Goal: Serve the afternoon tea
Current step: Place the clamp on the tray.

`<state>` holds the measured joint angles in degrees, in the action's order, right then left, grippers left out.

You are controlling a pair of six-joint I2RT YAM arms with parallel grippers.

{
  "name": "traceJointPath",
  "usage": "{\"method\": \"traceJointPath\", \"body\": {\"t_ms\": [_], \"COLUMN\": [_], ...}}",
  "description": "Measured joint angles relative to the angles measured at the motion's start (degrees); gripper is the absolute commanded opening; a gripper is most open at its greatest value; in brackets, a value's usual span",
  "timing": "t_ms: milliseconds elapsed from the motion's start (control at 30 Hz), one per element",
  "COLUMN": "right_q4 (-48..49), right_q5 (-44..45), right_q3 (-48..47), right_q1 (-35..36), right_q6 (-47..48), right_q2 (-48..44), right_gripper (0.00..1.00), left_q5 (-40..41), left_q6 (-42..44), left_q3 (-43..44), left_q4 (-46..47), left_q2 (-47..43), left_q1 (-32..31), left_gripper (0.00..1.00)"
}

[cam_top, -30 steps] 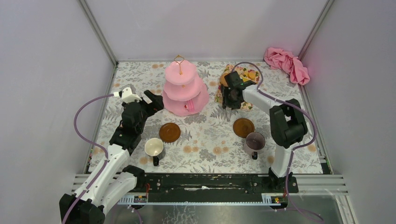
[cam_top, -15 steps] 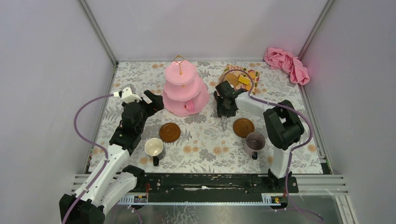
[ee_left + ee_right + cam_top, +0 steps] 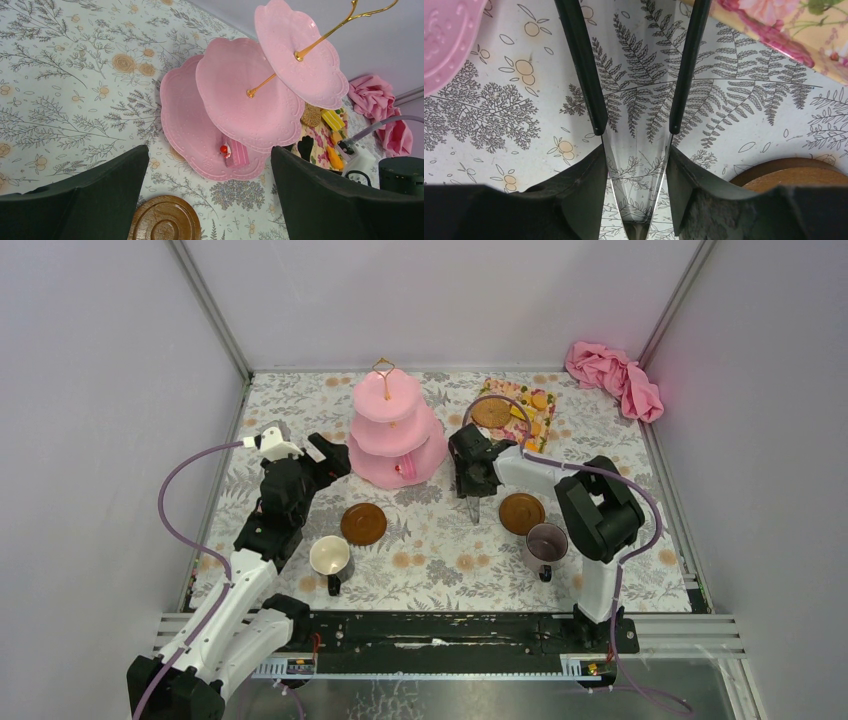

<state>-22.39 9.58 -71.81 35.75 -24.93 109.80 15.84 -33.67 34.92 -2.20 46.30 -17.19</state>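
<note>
The pink three-tier cake stand point(image 3: 397, 430) stands at the back middle, with a pink cake slice point(image 3: 235, 152) on its bottom tier. Orange and yellow biscuits point(image 3: 520, 408) lie on a floral napkin to its right. My right gripper point(image 3: 470, 475) is shut on slim black-tipped tongs point(image 3: 584, 65), whose arms stand apart and hold nothing, over the mat between the stand and the right saucer point(image 3: 522, 512). My left gripper point(image 3: 330, 458) is open and empty just left of the stand. The left saucer point(image 3: 363, 523), white mug point(image 3: 329, 557) and purple mug point(image 3: 546, 542) sit near the front.
A pink cloth point(image 3: 612, 375) lies bunched in the back right corner. Walls close in the mat on the left, back and right. In the right wrist view the napkin's edge point(image 3: 794, 30) is upper right and the stand's rim point(image 3: 444, 40) upper left.
My right arm has moved from over the napkin leftward and toward the front, carrying the tongs. The left arm has not moved.
</note>
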Motion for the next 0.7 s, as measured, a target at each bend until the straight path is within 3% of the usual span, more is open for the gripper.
{"method": "traceJointPath", "body": {"t_ms": [700], "right_q4": [5.33], "right_q5": [3.54], "right_q3": [3.72], "right_q1": [1.29], "right_q6": [-0.59], "right_q2": [-1.27], "right_gripper": [0.69], "left_q5": [-0.02], "left_q6": [0.00], "left_q3": [0.00], "left_q4": [0.02], "left_q2": [0.42], "left_q1": [0.00], "left_gripper": [1.00]}}
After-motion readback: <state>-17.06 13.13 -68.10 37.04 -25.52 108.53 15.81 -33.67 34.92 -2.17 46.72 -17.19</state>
